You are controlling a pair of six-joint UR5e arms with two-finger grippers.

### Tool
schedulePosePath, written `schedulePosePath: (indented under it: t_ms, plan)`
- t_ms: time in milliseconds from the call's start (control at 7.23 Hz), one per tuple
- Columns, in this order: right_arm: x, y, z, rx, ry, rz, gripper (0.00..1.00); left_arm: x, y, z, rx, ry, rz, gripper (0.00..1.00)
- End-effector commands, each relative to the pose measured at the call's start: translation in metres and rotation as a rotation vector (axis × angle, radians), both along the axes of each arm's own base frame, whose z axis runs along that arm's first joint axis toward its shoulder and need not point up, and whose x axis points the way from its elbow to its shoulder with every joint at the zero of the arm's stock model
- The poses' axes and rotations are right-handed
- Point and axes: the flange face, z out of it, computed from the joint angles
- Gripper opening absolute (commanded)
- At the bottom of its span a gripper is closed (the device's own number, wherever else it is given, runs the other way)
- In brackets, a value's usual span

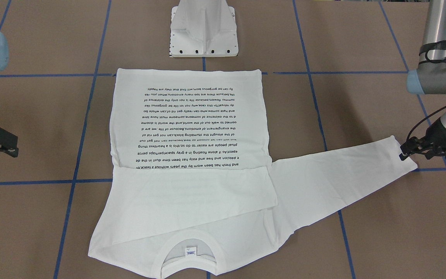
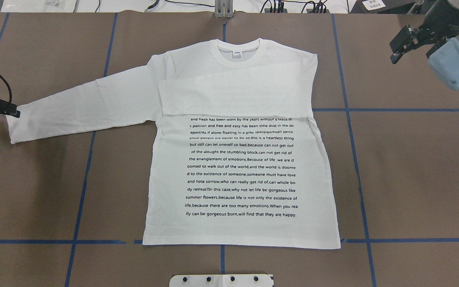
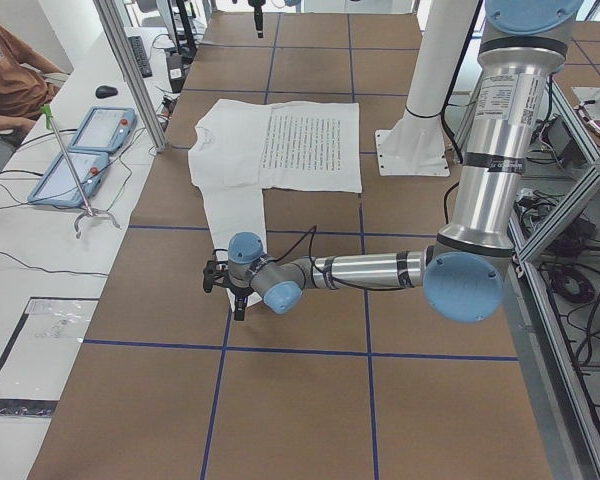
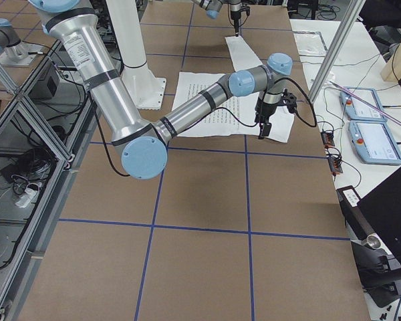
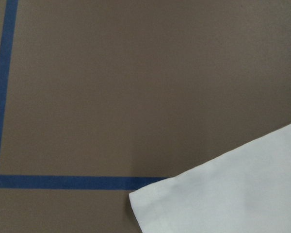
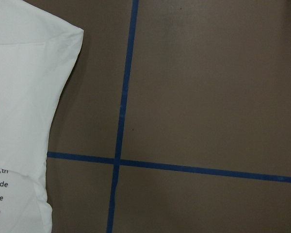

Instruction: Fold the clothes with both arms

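The white long-sleeved T-shirt with the black block of printed text (image 2: 245,175) lay flat in the middle of the brown bench (image 2: 412,179). Its ribbed collar (image 2: 240,54) was at 12 o'clock, and its hem was at 6 o'clock, near the white metal pedestal base (image 2: 221,280). One sleeve (image 2: 233,95) was already folded across the chest, above the text. The other sleeve (image 2: 86,103) was stretched out straight toward 9 o'clock.

My black left fingers (image 2: 13,113) were at that sleeve's cuff (image 2: 14,128), on its 12 o'clock corner. From there the sleeve's long axis ran off toward 2 o'clock, up to the shoulder. These fingers were spread wide, but I could not tell whether they were touching the cloth. My left wrist view showed only the cuff's corner on bare bench.

My black right fingers (image 2: 397,44) were parted and empty, well apart from the shirt, out at 3 o'clock from the collar. The left was plainly the nearer one.

I judged the coming move to be a sweep of the cuff toward 3 o'clock, across the chest. That path ran over the shirt itself.
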Motion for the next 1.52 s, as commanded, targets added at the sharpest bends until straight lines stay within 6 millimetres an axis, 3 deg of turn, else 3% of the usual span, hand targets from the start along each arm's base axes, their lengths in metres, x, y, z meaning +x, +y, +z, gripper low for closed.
schedulePosePath:
  t_ms: [0,553,968,1383]
  plan:
    - [0.0018,0.0031,-0.001,0.001,-0.01,-0.002,1.0,0.0033,-0.0012,0.0009,0.0,-0.002,0.004,0.98]
    - [0.0018,0.0029,-0.0029,0.006,-0.011,0.0,1.0,0.0079,0.0012,0.0055,-0.006,-0.006,0.012,0.97]
    - [0.0017,0.0027,-0.0037,0.006,-0.011,0.0,1.0,0.0063,-0.0001,0.0053,0.0,-0.016,0.002,0.83]
    - [0.0016,0.0024,-0.0046,0.008,-0.011,0.0,1.0,0.0071,0.0002,0.0053,-0.001,-0.015,0.003,0.83]
